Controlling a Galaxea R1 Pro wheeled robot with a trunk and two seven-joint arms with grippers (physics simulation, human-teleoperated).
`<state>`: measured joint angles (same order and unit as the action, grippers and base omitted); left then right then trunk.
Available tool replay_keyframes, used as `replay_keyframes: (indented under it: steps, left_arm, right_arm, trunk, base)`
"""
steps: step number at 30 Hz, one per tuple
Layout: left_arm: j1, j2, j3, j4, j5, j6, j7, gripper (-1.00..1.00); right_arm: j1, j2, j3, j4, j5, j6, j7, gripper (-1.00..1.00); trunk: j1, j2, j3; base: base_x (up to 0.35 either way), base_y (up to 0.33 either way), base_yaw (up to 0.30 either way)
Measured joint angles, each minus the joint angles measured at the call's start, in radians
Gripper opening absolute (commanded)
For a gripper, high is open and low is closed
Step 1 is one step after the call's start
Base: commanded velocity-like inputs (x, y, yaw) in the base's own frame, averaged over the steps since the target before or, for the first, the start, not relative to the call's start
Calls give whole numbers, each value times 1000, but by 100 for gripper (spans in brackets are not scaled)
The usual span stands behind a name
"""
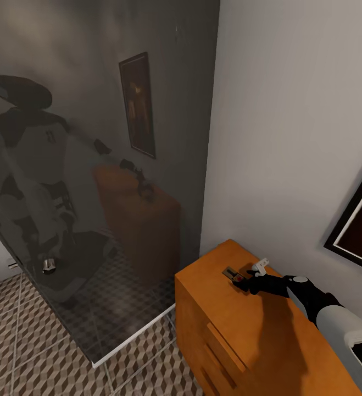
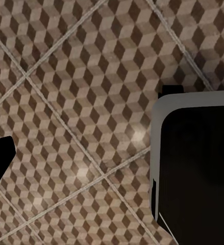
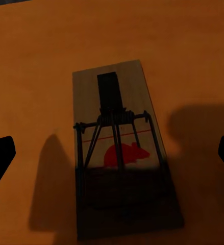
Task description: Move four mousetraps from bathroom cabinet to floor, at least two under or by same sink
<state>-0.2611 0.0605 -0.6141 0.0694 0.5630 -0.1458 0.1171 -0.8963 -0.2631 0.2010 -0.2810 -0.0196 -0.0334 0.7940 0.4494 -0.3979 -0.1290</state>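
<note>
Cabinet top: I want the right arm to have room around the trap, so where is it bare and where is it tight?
The cabinet top is bare orange wood from the mousetrap to its front edge. It is tight only at the trap, where the right gripper sits, fingers wide apart. The patterned floor beside the glass panel is open.

The orange-brown cabinet (image 1: 268, 341) carries one mousetrap (image 3: 119, 153) flat on its top, near the back edge.

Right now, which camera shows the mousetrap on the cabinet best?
The right wrist view: the mousetrap lies large and central, wire and red mouse print clear. The head view shows it tiny on the cabinet by the right gripper. The left wrist view faces floor tiles.
</note>
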Motion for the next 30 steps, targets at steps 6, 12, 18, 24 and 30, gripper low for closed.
replay_keyframes:
  steps: [6, 12, 18, 24, 30]
  left_arm:
    - [0, 0, 0, 0, 0, 0, -1, 100]
    - [0, 0, 0, 0, 0, 0, -1, 100]
    - [0, 0, -1, 0, 0, 0, -1, 100]
    - [0, 0, -1, 0, 0, 0, -1, 100]
    - [0, 0, -1, 0, 0, 0, -1, 100]
  right_arm:
    - [0, 0, 0, 0, 0, 1, -2, 100]
    - [0, 0, 0, 0, 0, 1, -3, 100]
    - [0, 0, 0, 0, 1, 1, -5, 100]
    - [0, 0, 1, 0, 3, 1, -5, 100]
    - [0, 1, 2, 0, 3, 1, -6, 100]
  trunk:
    - [0, 0, 0]
    - [0, 0, -5]
    - [0, 0, -12]
    - [0, 0, -14]
    - [0, 0, -14]
  base:
    - [0, 0, 0]
    - [0, 0, 0]
    - [0, 0, 0]
    - [0, 0, 0]
    - [0, 0, 0]
